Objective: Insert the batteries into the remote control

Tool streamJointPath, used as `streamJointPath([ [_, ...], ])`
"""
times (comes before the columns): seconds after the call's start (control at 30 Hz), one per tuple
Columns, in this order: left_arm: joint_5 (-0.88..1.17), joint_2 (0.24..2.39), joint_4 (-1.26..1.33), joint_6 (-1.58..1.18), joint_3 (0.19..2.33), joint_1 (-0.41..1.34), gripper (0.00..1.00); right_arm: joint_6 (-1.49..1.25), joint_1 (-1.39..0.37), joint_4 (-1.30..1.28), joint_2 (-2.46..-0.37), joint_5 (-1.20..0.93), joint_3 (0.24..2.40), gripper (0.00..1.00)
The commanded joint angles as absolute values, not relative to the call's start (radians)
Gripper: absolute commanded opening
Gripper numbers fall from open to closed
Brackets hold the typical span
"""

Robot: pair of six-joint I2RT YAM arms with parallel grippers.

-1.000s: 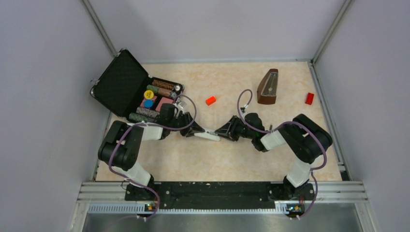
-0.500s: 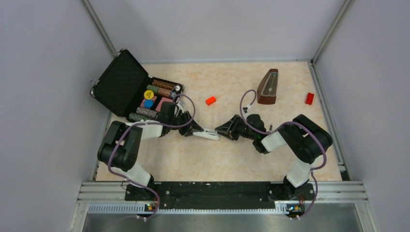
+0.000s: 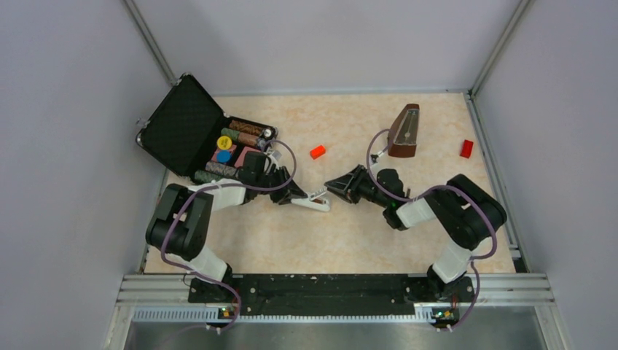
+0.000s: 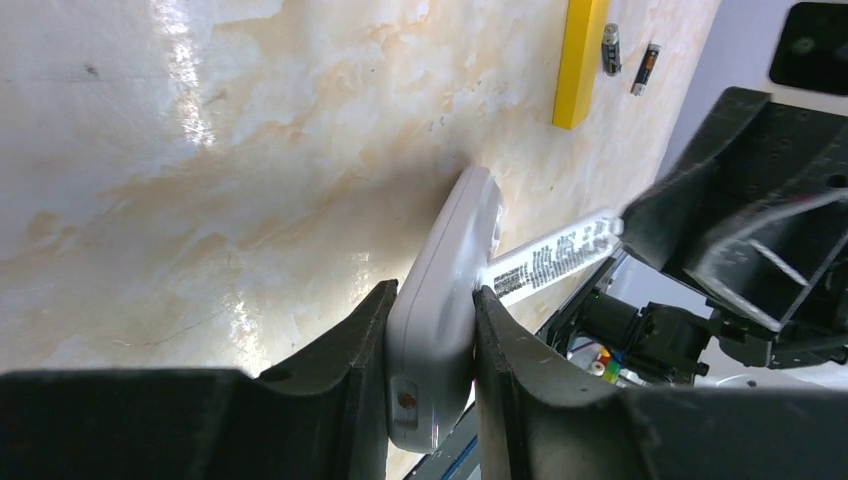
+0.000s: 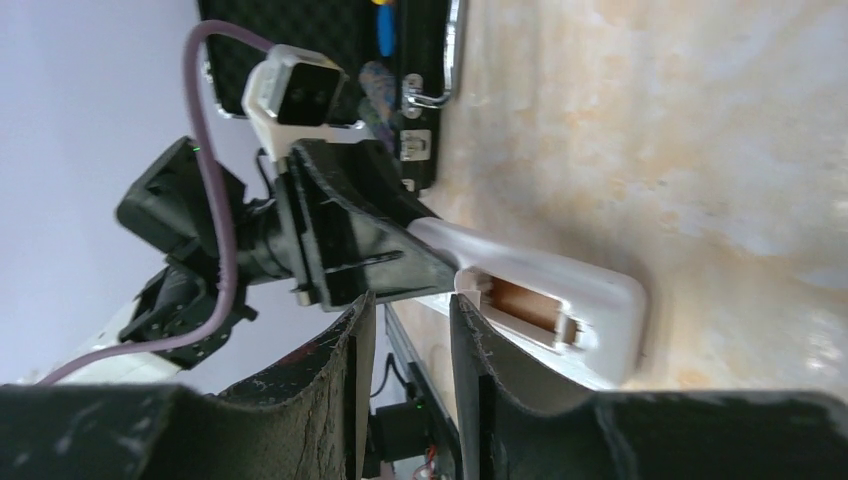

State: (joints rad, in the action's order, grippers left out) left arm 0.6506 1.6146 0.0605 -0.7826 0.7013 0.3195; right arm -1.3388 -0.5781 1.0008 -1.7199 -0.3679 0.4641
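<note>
Two batteries (image 4: 611, 48) are lying on the bench (image 3: 350, 240), along with one yellow block (image 4: 580, 60) and two red blocks (image 3: 317, 152). One remote control (image 3: 315, 202) is showing at the middle, and one wooden metronome (image 3: 403, 131) and one open black case (image 3: 182, 125) are standing farther back. Two arms (image 3: 197, 211) are reaching in.

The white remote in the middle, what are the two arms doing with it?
The left claw clamps the remote control by one end. The right claw is part open beside the labelled cover at the remote's open back recess. The two batteries lie on the table beside a yellow block, not yet loaded.
</note>
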Motion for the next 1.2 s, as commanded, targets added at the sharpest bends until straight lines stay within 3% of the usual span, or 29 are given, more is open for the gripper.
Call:
streamJointPath([
  [0.0, 0.507, 1.64, -0.135, -0.676, 0.681, 0.359, 0.0, -1.345, -0.59, 1.106, -1.665, -0.376, 0.488, 0.33],
  [0.37, 0.5, 1.626, -0.186, -0.574, 0.707, 0.359, 0.0, -1.132, -0.557, 0.818, -1.55, -0.248, 0.587, 0.42],
  [0.5, 0.505, 1.603, -0.197, -0.481, 0.715, 0.359, 0.0, -0.967, -0.555, 0.595, -1.467, -0.226, 0.642, 0.45],
  [0.67, 0.566, 1.527, -0.12, -0.404, 0.705, 0.36, 0.0, -0.668, -0.555, 0.262, -1.368, -0.28, 0.706, 0.46],
  [0.97, 0.729, 1.302, 0.096, -0.266, 0.645, 0.363, 0.0, -0.327, -0.557, 0.017, -1.202, -0.526, 0.714, 0.57],
  [1.17, 0.909, 1.293, -0.12, -0.164, 0.792, 0.368, 0.0, -0.241, -0.586, -0.056, -1.21, -0.676, 0.788, 0.65],
])
